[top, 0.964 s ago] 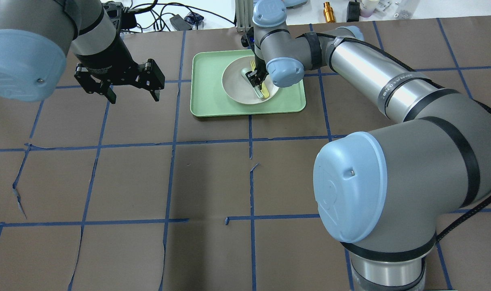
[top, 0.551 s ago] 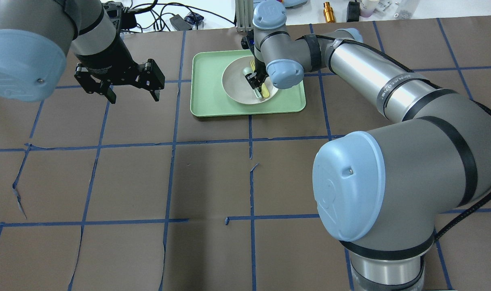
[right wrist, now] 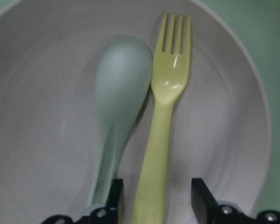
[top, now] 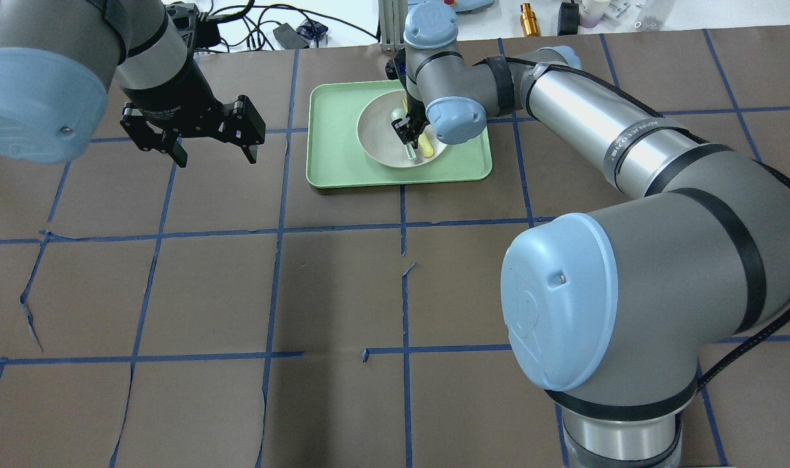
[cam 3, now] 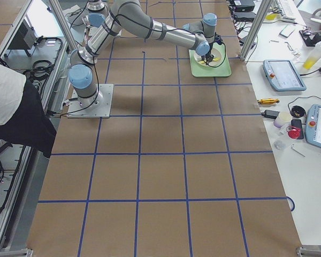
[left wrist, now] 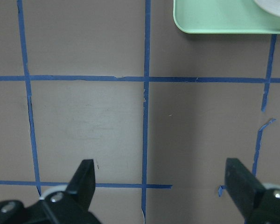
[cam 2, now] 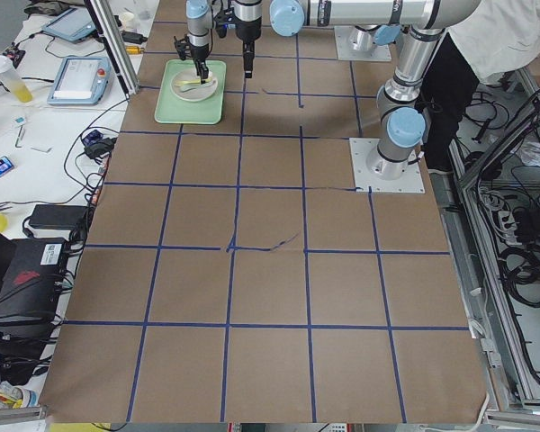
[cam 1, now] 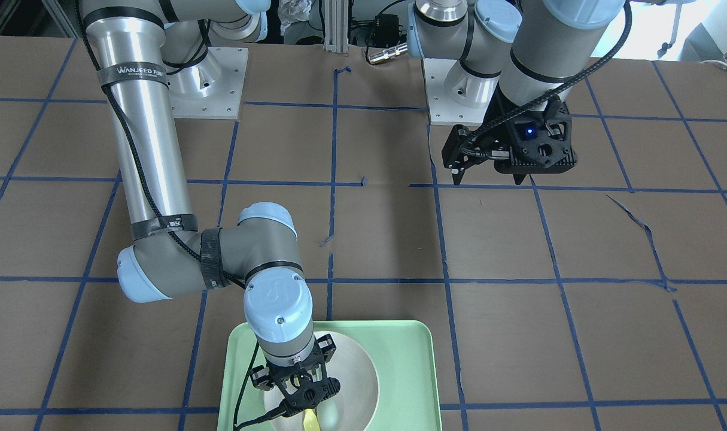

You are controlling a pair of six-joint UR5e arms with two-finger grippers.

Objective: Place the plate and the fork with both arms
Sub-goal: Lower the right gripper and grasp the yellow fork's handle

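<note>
The off-white plate [top: 376,135] sits in the mint-green tray [top: 333,146] at the far side of the table. The pale-yellow fork [right wrist: 164,112] lies in the plate beside a grey-green spoon [right wrist: 120,88], tines pointing away from the wrist camera. My right gripper [right wrist: 157,185] is open and low inside the plate, its fingers [right wrist: 199,196] straddling the fork's handle without touching it; it also shows in the overhead view [top: 408,133]. My left gripper [top: 216,156] is open and empty, hovering above the table left of the tray.
The brown table cover [top: 336,292] has a grid of blue tape. The tray's corner [left wrist: 214,21] shows in the left wrist view. Cables and small items [top: 284,32] lie beyond the table's far edge. A person [cam 3: 10,101] stands by the robot's base.
My right gripper has shifted slightly left within the plate and sits lower over the fork's handle. The left arm has not moved.
</note>
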